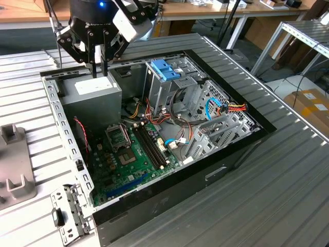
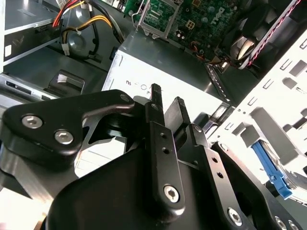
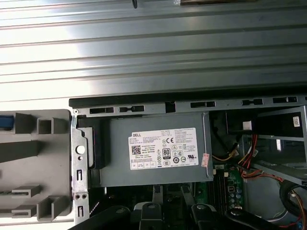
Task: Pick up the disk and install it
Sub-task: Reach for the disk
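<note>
My gripper [image 1: 101,69] hangs over the grey power supply [image 1: 91,88] at the back corner of the open computer case [image 1: 169,200], towards the exterior view's left. Its two black fingers [image 2: 156,103] stand nearly together with nothing between them, a little above the supply's labelled top [image 3: 160,151]. In the second wrist view a blue strip with grey metal beside it [image 2: 271,167] looks like the disk, lying in a grey fixture [image 3: 38,158] outside the case wall. A blue corner of the disk [image 3: 4,122] also peeks out in the first wrist view.
A blue plastic bracket [image 1: 164,69] tops the upright metal drive cage [image 1: 190,95] inside the case. Motherboard [image 1: 131,154] and loose cables [image 1: 231,108] fill the case floor. The case stands on a ribbed metal table [image 1: 288,170]; the grey fixture [image 1: 13,164] sits at the exterior view's left.
</note>
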Robot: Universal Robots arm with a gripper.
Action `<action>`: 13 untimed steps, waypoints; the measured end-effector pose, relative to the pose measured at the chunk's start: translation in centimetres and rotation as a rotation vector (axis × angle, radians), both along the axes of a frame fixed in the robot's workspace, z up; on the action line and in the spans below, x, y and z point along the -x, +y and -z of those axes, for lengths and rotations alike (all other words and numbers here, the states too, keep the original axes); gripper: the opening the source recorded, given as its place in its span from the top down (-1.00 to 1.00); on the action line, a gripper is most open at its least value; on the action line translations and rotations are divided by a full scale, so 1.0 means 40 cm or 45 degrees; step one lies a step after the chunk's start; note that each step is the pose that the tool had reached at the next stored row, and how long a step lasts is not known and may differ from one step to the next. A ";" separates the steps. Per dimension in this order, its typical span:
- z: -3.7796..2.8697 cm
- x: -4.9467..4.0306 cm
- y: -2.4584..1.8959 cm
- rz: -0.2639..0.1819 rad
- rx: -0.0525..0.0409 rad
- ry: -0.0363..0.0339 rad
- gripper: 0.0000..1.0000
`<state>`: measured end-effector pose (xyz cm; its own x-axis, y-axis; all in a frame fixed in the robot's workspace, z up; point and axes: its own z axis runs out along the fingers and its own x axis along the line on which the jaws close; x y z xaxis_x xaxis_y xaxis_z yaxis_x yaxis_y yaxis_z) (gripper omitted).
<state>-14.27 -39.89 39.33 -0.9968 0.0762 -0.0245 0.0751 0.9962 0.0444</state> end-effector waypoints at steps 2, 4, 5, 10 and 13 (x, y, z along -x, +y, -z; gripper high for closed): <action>0.000 0.002 0.000 0.000 0.000 0.0000 0.42; 0.000 0.004 0.000 0.000 0.000 0.0000 0.42; 0.000 0.006 0.000 0.000 0.000 0.0000 0.42; 0.000 0.013 0.000 0.000 0.000 0.0001 0.42; 0.000 0.022 0.000 0.000 0.000 0.0000 0.42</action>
